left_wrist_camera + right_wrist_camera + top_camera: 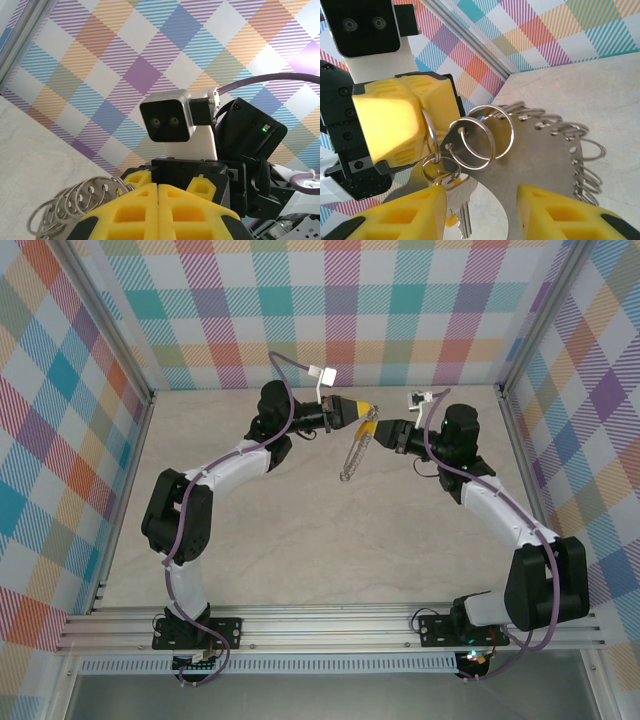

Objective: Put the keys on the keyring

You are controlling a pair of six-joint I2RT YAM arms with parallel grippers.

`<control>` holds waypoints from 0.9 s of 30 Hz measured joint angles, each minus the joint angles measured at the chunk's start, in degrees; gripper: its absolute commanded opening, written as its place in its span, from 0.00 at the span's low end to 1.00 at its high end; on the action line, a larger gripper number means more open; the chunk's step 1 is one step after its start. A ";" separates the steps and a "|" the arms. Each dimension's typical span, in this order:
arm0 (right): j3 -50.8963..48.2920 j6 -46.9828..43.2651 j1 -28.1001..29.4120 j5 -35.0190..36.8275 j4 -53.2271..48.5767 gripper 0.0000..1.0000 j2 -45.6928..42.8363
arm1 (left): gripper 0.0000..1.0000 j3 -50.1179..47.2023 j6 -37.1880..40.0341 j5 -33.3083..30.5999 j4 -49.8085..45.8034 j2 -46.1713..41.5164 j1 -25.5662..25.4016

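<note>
Keyring [535,150] hangs in the air from the left gripper [422,116], a thin grey plate edged with holes, most holes carrying a silvery wire loop [495,131]. From above, the keyring [352,455] shows edge-on like a chain, drooping below the left gripper [366,412] and clear of the pale surface [300,530]. That gripper's yellow jaws are pressed together on the ring's upper rim, one wire loop coming out of the seam between them; in its own wrist view the left gripper [157,207] shows no gap, with a fan of loops [70,205] just to its side.

A small key [462,210] with a silvery blade dangles from a little split ring just below the left gripper. A yellow scrap beside the blade may be the key's head, but it is too hidden to be sure.

The right gripper [480,212] faces the left gripper, nearly nose to nose [384,430]. Its jaws stand spread, the key lying close against one of them and the plate's lower edge between them; neither jaw pinches anything. The right wrist's camera [167,120] looks straight back at the left gripper.
</note>
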 measured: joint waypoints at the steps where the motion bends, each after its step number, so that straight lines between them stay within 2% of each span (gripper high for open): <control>1: -0.35 -0.02 0.00 0.07 0.04 0.41 -0.44 | 0.00 0.00 -0.02 0.00 0.00 0.02 0.00; 9: -2.36 -0.26 0.00 0.22 0.11 0.39 -4.09 | 0.00 0.00 -0.22 0.00 0.02 0.09 0.00; 20: -2.34 -0.42 0.07 0.59 0.79 0.37 -2.29 | 0.00 0.00 -0.94 -0.61 0.31 0.15 -0.26; 24: -2.25 -0.39 0.44 0.90 1.20 0.36 -0.48 | 0.00 -0.11 -3.82 -2.01 3.78 0.52 -0.72; 27: -2.12 -0.24 0.87 0.90 1.86 0.31 0.15 | 0.00 -0.85 -6.32 -3.76 6.88 0.57 -1.22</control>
